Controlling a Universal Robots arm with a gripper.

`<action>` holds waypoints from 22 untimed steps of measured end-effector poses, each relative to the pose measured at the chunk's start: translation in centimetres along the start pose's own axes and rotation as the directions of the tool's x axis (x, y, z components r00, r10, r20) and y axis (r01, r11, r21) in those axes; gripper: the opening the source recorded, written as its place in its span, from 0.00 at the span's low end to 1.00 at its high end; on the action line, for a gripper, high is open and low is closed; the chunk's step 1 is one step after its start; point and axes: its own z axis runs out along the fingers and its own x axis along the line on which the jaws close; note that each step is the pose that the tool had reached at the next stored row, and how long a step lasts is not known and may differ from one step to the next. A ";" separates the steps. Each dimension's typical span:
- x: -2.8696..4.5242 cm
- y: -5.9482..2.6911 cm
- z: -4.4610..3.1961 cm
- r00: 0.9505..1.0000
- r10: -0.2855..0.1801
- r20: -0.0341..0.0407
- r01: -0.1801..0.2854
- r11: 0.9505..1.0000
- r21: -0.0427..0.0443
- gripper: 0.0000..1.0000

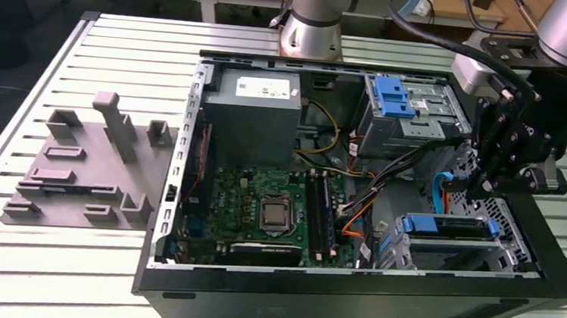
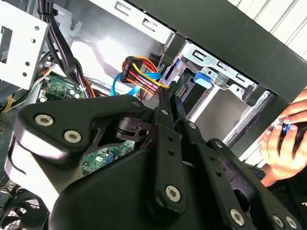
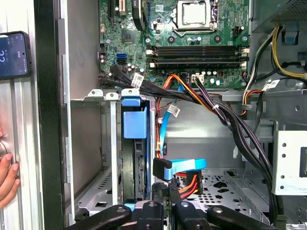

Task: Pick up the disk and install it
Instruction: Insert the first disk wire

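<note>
The disk (image 1: pixel 447 227) sits on edge in the lower drive cage at the exterior view's right, its blue carrier uppermost. The first wrist view shows its blue carrier tab (image 3: pixel 134 122) above the dark drive body (image 3: pixel 137 167); the second wrist view shows the tab (image 2: pixel 203 78) inside the metal cage. My gripper (image 1: pixel 480 190) hangs just above and behind that cage with its black fingers (image 2: pixel 169 103) pressed together. The gripper (image 3: pixel 166 190) points at a blue data cable plug (image 3: pixel 162 168) and a power plug with coloured wires (image 3: pixel 186 183). I cannot tell whether it touches them.
The case (image 1: pixel 353 301) lies open on a slatted table, with the motherboard (image 1: pixel 270 207), a grey power supply (image 1: pixel 257 107) and an upper cage with a blue latch (image 1: pixel 394 99). A grey fixture (image 1: pixel 85 166) lies beside it. A hand (image 2: pixel 283 141) and a phone (image 3: pixel 12 53) are outside the case wall.
</note>
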 end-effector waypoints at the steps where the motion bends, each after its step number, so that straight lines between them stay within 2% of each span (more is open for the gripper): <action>1: 0.00 0.00 0.00 1.000 0.000 0.000 0.000 1.000 0.000 0.16; 7: 0.00 0.00 0.01 1.000 0.000 0.000 0.000 1.000 0.000 0.16; 8: 0.00 0.00 0.01 1.000 0.000 0.000 0.000 1.000 0.000 0.17; 9: 0.00 0.00 0.01 1.000 0.000 0.000 0.000 1.000 0.000 0.24; 18: -0.01 0.01 0.13 1.000 0.000 0.000 0.000 1.000 0.000 0.24; 19: -0.07 0.07 1.19 1.000 0.000 0.000 0.000 1.000 0.000 0.24; 20: -0.07 0.08 1.21 1.000 0.000 0.000 0.000 1.000 0.000 0.16; 22: -0.07 0.08 1.24 1.000 0.000 0.000 0.000 1.000 0.000 0.16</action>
